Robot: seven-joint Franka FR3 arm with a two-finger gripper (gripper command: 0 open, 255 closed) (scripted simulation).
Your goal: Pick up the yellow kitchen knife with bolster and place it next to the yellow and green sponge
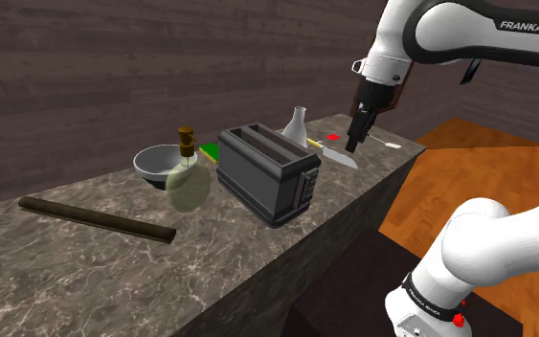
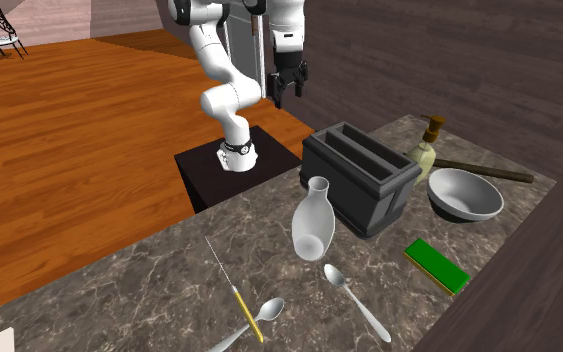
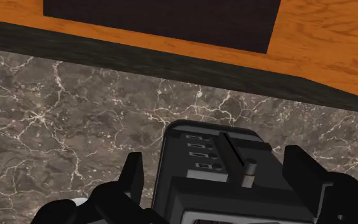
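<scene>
The knife, with a thin blade and a yellow handle, lies flat on the marble counter between a white vase and the counter's edge. In the shoulder view the knife lies past the toaster. The green and yellow sponge lies near the wall beside a grey bowl; in the shoulder view the sponge peeks out behind the toaster. My gripper hangs high over the toaster's lever end, open and holding nothing. The wrist view shows the gripper with the toaster below its spread fingers.
A dark toaster stands mid-counter between the knife and the sponge. A green bottle, a dark rod, two spoons and a small red thing also lie on the counter. The stand sits on the orange floor.
</scene>
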